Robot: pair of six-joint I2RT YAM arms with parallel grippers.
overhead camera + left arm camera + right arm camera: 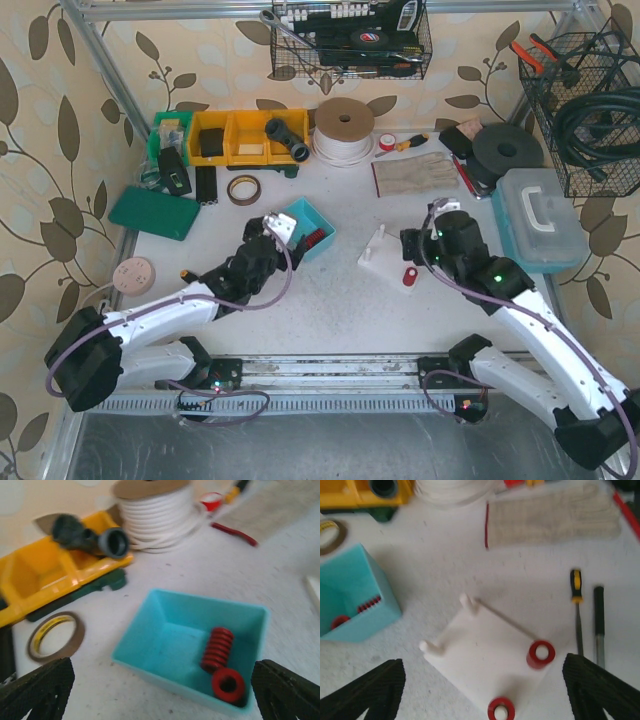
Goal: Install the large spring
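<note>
The big red spring (217, 647) lies in the blue box (150, 625), lower right in the left wrist view, beside a smaller spring (228, 685). The left gripper (162, 692) hangs above it, wide open and empty. The right gripper (482, 690), open and empty too, is over the white peg plate (485, 650). Next, I think, the left gripper must drop down and pinch the big spring.

Beige wallpaper (60, 120) with big brown leaves wraps the back and both sides, and a silver metal post (108, 85) slants up at the left. A black wire basket (290, 62) hangs on the back wall, a second wire basket (545, 110) on the right. Below lies a speckled white tabletop (340, 310), evenly lit, with a metal rail (330, 367) along its near edge and a grey panel (330, 445) beneath.
</note>
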